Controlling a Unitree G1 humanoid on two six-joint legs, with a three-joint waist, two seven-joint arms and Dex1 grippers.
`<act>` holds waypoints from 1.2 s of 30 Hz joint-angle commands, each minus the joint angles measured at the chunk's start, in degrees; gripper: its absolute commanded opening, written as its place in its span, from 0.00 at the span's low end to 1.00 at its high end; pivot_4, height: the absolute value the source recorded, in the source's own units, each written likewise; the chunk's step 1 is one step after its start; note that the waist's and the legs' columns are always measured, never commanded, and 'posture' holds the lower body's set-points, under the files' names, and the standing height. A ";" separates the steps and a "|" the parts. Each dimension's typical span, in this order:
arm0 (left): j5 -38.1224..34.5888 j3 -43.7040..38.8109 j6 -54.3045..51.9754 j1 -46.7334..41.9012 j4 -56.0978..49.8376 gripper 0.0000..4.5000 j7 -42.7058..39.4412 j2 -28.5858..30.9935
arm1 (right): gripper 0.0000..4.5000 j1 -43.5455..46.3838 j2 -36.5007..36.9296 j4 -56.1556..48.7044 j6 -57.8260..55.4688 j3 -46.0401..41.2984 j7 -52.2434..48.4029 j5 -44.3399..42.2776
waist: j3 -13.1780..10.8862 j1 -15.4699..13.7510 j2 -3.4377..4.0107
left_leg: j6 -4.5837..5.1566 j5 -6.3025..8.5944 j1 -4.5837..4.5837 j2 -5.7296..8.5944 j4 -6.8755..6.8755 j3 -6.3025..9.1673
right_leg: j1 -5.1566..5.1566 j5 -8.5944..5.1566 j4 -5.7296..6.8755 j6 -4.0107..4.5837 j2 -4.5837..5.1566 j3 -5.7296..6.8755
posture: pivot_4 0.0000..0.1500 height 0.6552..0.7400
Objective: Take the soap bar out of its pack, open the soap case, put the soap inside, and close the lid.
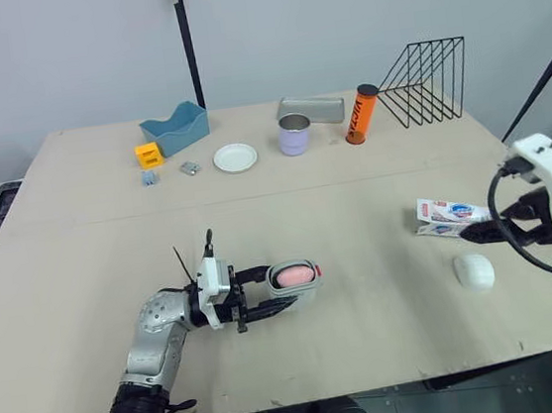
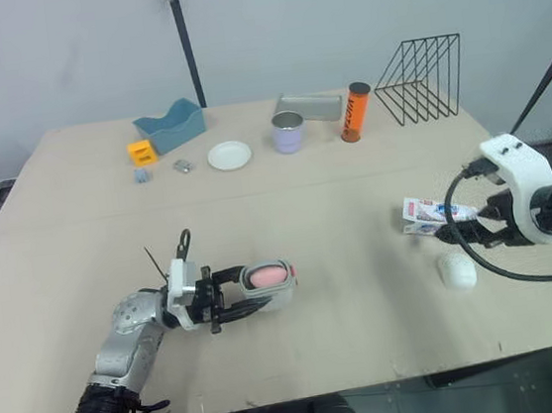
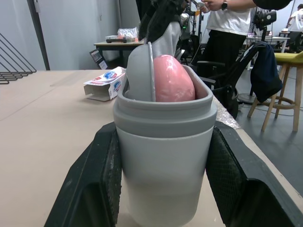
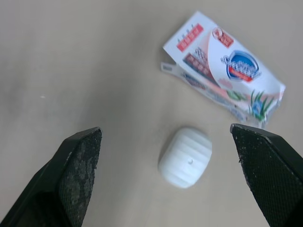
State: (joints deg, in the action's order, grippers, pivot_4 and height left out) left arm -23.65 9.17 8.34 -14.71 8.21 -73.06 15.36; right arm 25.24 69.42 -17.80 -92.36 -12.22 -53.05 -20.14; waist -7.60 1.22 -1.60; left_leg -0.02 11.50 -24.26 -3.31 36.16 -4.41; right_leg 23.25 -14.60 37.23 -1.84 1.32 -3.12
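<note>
Two black fingers (image 3: pixel 94 179) of the left gripper (image 3: pixel 163 135) pinch a grey plastic soap case (image 3: pixel 163 189) by its sides, low over the beige tabletop (image 1: pixel 357 217). A pink oval soap bar (image 3: pixel 173 78) sits inside the case. The right gripper (image 4: pixel 165 135) hangs with its fingers spread wide over a white ribbed oval lid (image 4: pixel 185 157), which lies just beside the printed cardboard soap pack (image 4: pixel 227 71).

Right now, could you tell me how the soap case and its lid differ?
The case is clamped between the left gripper's fingers; the lid lies loose on the table under the open right gripper. The case holds the pink soap; the lid holds nothing. The case has a grey rim; the lid is ribbed white. Both are rounded.
</note>
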 commanded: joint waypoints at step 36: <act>0.99 1.12 1.42 3.49 -5.62 0.43 3.41 2.05 | 1.00 3.85 -12.26 24.15 3.98 6.76 21.09 -2.27 | 0.04 0.04 0.07 | 0.01 0.01 -0.01 0.07 0.01 -0.03 | -0.01 -0.04 -0.01 -0.55 -0.03 -0.20 | 1.00 0.99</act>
State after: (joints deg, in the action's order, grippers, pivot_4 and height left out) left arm -22.39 10.61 8.63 -11.36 4.96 -70.13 17.32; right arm 27.98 57.15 6.05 -89.16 -5.31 -32.22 -23.01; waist -7.56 1.26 -1.52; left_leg -0.01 11.50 -24.27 -3.24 36.17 -4.44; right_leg 23.24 -14.64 37.22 -2.39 1.29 -3.32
